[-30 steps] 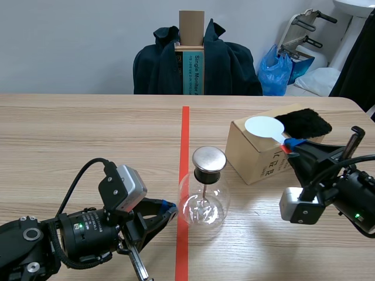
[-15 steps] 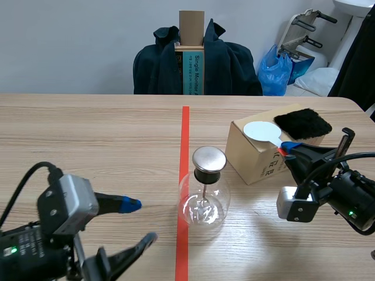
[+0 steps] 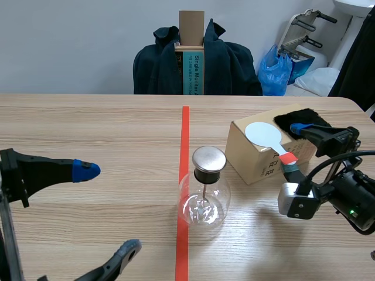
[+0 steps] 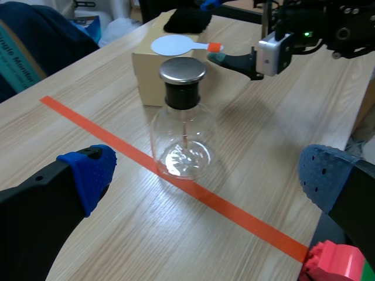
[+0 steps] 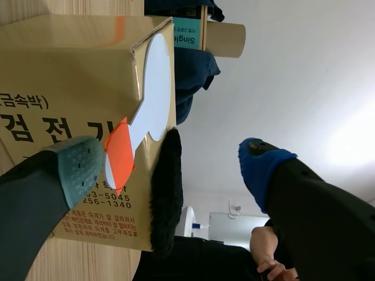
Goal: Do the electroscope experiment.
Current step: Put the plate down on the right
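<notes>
Wooden table [image 3: 88,129] is shared by both arms. The right gripper [image 3: 296,149] has been spread apart, and the white paddle [image 3: 265,133] has been left lying on the cardboard box [image 3: 246,155], its orange handle just beside, perhaps touching, the lower pad. The left gripper [image 3: 108,209] has been drawn back and opened wide. The electroscope [image 3: 204,202] stands between the arms, apart from both; its charging is judged not yet done.

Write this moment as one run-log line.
left gripper: open, apart from flask | right gripper: open, by handle of paddle | paddle: lying on box beside fur | flask: on tape line
</notes>
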